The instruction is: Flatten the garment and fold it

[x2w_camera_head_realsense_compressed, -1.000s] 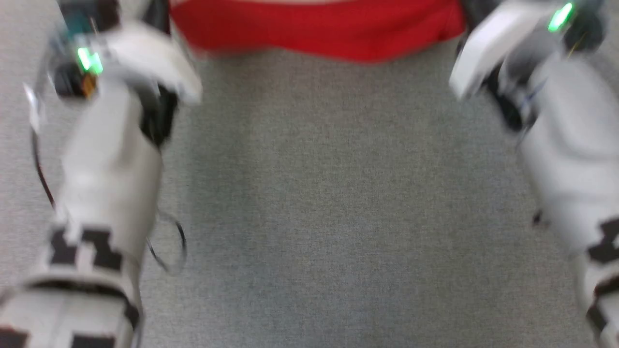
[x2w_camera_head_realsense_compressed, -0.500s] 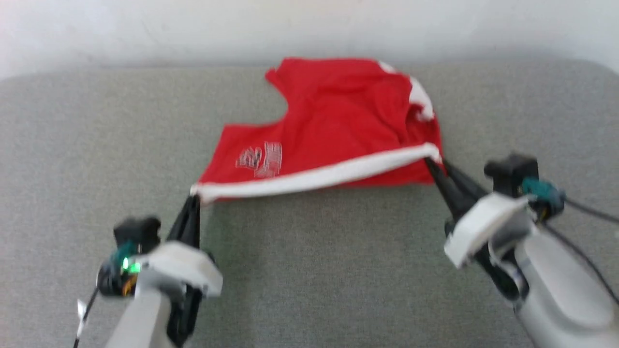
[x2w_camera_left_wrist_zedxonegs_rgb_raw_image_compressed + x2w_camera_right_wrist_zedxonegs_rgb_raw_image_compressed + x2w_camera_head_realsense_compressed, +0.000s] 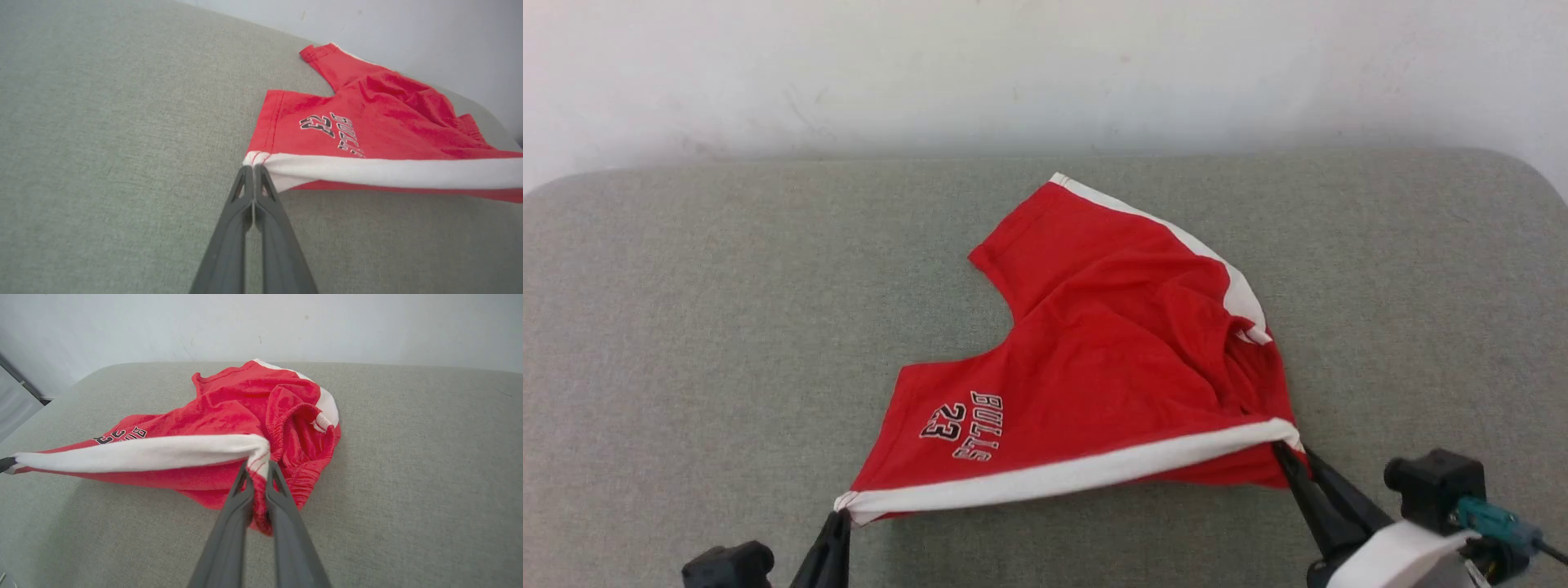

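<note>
Head view shows the left gripper [image 3: 840, 516] and right gripper [image 3: 1286, 449] each pinched closed on one end of the white side stripe [image 3: 1062, 474] of the red Bulls shorts [image 3: 1111, 351], which lie bunched on the grey cushion [image 3: 686, 327]; drawing them apart evenly and low should smooth the fabric.

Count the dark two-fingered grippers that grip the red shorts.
2. The left gripper clamps the hem end of the white side stripe on the bright red thin-fabric shorts; the right gripper clamps its waistband end.
</note>
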